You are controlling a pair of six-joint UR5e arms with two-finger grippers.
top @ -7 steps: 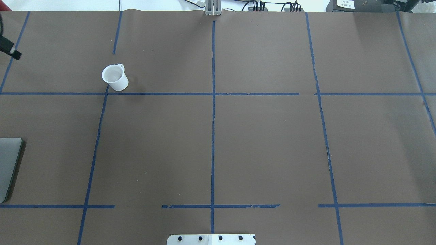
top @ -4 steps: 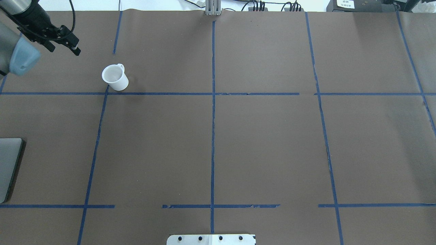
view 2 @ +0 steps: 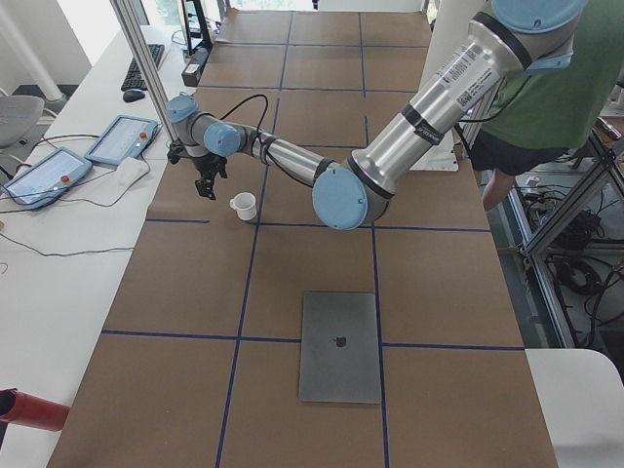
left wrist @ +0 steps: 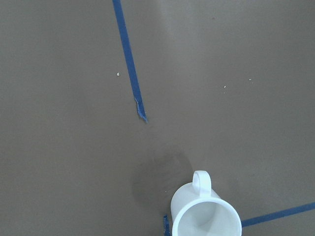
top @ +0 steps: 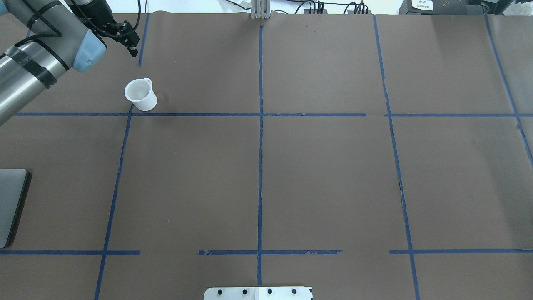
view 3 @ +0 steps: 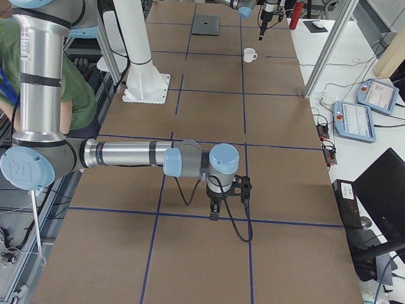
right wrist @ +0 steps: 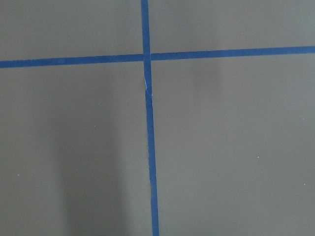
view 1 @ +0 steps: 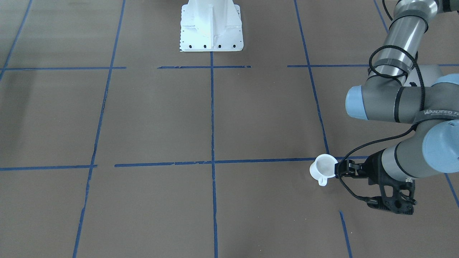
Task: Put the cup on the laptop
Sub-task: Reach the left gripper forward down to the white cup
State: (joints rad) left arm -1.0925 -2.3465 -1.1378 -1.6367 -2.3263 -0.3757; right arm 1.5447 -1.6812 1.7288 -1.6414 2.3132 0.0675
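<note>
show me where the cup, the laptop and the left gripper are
cup (top: 138, 90), overhead exterior view, on its open mouth
laptop (view 2: 340, 347), exterior left view, on the centre of the lid by the logo
left gripper (view 1: 339, 170), exterior front-facing view, midway between its fingertips

Open table (top: 75, 150) between cup (top: 140, 95) and laptop (top: 10, 206); left claw (top: 132, 49) near cup.

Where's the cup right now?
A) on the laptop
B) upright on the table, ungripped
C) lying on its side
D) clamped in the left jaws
B: the cup stands upright on the table, apart from the left gripper and from the laptop.
</note>
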